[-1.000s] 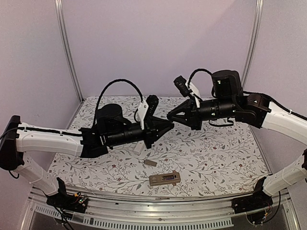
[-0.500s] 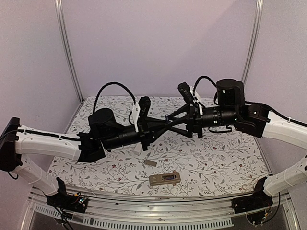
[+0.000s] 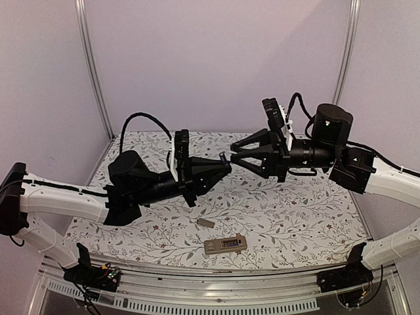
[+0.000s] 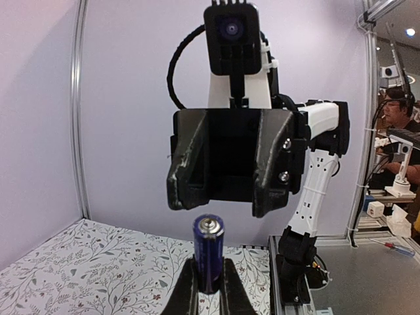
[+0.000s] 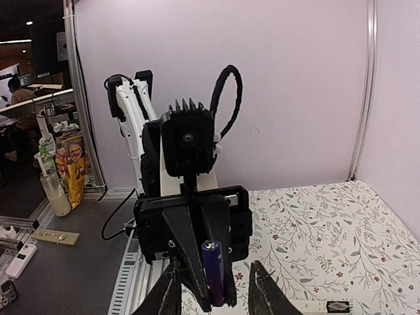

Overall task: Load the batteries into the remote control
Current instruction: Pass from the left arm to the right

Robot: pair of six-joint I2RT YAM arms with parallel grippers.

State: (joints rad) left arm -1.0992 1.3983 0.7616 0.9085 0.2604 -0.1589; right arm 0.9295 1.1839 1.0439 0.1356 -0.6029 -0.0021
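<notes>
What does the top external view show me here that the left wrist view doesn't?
Top external only: the remote and a small grey piece lying on the table. Left wrist only: the metal end cap of the battery, and the inner faces of the right tool with its jaws spread. Both: the left tool shut on the battery, held off the table, with the right tool open facing it.

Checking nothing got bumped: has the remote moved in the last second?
No. The remote sits in the same spot by the table's front rail, at the same angle.
</notes>
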